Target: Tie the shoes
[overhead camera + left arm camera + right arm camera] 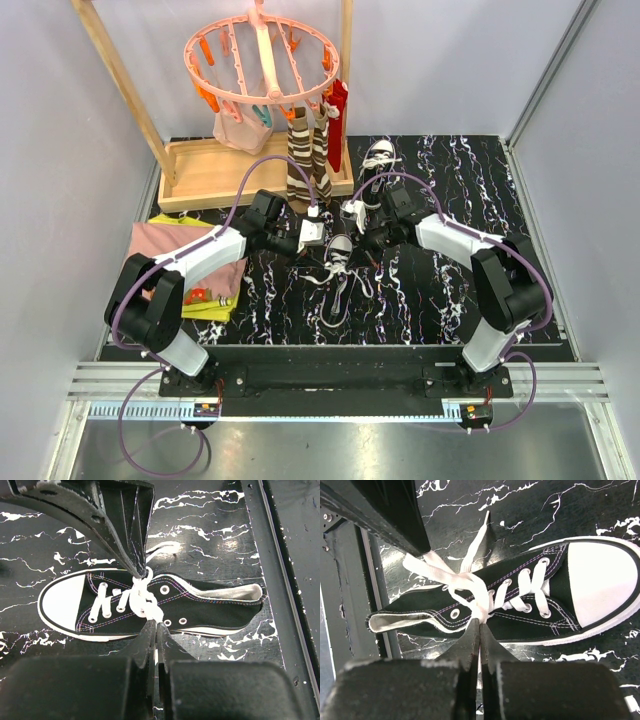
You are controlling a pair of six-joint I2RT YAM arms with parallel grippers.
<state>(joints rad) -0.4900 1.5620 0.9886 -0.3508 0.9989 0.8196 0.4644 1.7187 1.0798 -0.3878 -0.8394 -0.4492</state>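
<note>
A black canvas shoe (340, 268) with a white toe cap lies mid-table, its white laces (145, 597) loosely crossed over the tongue. My left gripper (155, 624) is shut on a strand of lace at the shoe's near side. My right gripper (480, 622) is shut on another strand of the laces (470, 587) from the opposite side. In the top view the left gripper (325, 245) and right gripper (357, 245) meet over this shoe. A loose lace end (477, 535) trails onto the table. The second shoe (379, 158) stands farther back, untouched.
A wooden rack (215, 170) with a pink round hanger (262, 55) stands at the back left, with brown striped socks (305, 155) and a red piece (337, 110) hanging from it. Pink and yellow cloths (185, 262) lie at the left. A black rail (287, 555) borders the marbled mat.
</note>
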